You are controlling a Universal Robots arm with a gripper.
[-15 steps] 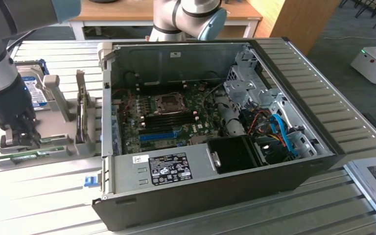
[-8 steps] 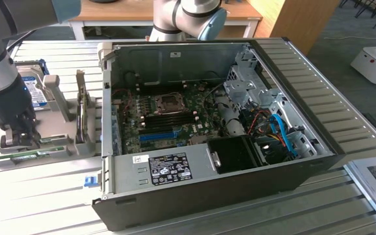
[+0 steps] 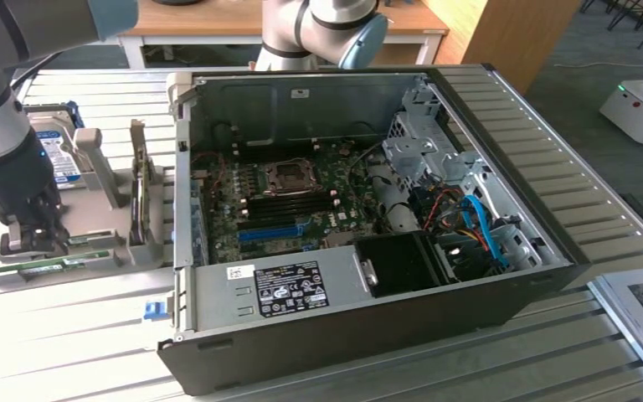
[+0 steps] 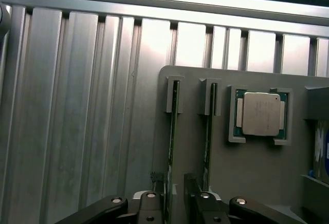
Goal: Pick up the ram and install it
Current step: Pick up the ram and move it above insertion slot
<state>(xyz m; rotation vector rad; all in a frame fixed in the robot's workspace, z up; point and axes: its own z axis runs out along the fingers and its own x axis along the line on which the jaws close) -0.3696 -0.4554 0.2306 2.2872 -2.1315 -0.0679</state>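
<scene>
"Where is the arm?"

"Its dark gripper (image 3: 33, 239) hangs low over a grey slotted holder plate (image 3: 9, 278); the plate lies on the ribbed aluminium tabletop (image 3: 76, 352), just beside the open black computer case (image 3: 355, 327), on the exterior view's left of it."

"And the ram?"

"The ram (image 4: 174, 136), a slim green circuit-board stick, stands on its long edge in the slot nearest the plate's outer edge; a second thin green board (image 4: 208, 136) stands parallel in the next slot; past that, a square silver processor chip (image 4: 261, 113) lies flat in its own recess."

"Have the fingers got it?"

"The fingers (image 4: 149, 206) are spread apart, one on each side of the ram, with the stick running between them; whether they touch it I cannot tell; it sits down in its slot."

"And the case?"

"It lies on its side with the open face up; a green motherboard (image 3: 288, 201) lies flat inside."
</scene>
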